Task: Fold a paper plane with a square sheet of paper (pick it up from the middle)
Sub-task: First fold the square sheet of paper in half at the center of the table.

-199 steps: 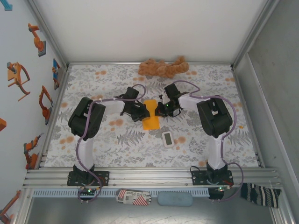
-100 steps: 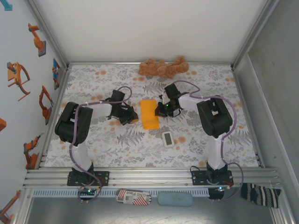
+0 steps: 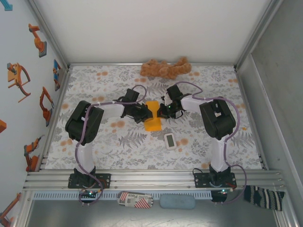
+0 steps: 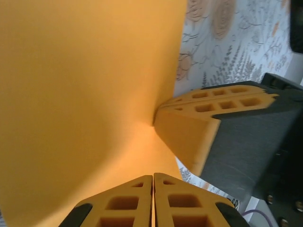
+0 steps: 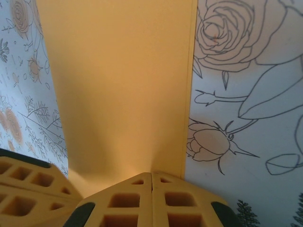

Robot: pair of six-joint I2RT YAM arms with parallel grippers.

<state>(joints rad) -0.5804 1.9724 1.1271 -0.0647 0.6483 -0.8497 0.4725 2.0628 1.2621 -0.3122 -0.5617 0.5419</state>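
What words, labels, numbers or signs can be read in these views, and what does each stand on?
"Place": on the red-and-white striped packet lying below the rail at the near edge; its other print is too blurred to read.
White device on the table: face too small to read.
Wall stickers: orange pictures, no words.
Orange paper: plain, nothing printed.

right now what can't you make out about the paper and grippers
- Top view: the orange paper is too small to show creases; the left gripper and right gripper cover its sides.
- Left wrist view: its edges run off the frame.
- Right wrist view: the shut fingers hide whether they pinch it.
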